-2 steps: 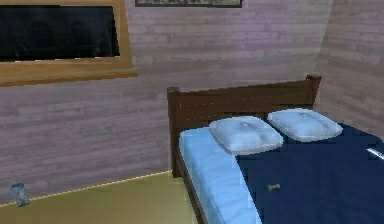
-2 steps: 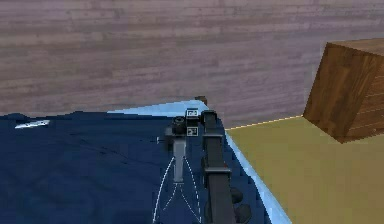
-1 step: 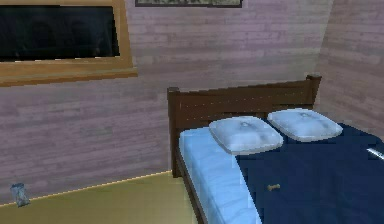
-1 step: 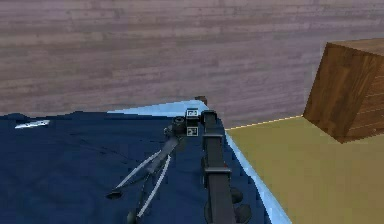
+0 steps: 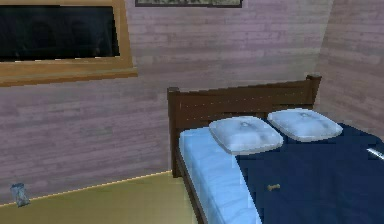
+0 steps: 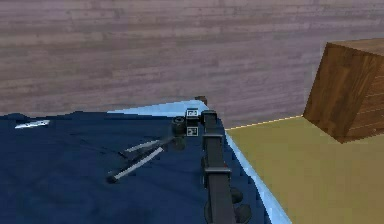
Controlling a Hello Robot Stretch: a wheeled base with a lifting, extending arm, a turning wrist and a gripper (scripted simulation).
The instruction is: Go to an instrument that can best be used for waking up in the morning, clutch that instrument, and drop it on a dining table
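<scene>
Dark blue blanket [image 6: 70, 170] lay under the gripper [image 6: 116, 167], whose two thin fingers stretched over the bed [image 5: 215, 175] from the end of the arm [image 6: 212, 160]. You could tell that the fingers were open and held nothing, because they stood out against the blanket right behind them.

I could not name the waking instrument with certainty. The best candidate, in my judgement, was the small grey thing [image 5: 18, 193] on the floor near the wall, at the forward view's lower left and well apart from the bed. If it was an alarm clock, you should have expected a light, stiff body with a smooth shell and perhaps a fragile face. The good hold was on the two sides of the body, not on the face. It looked taller than wide, so its long axis stood upright. Which way it faced I could not tell.
</scene>
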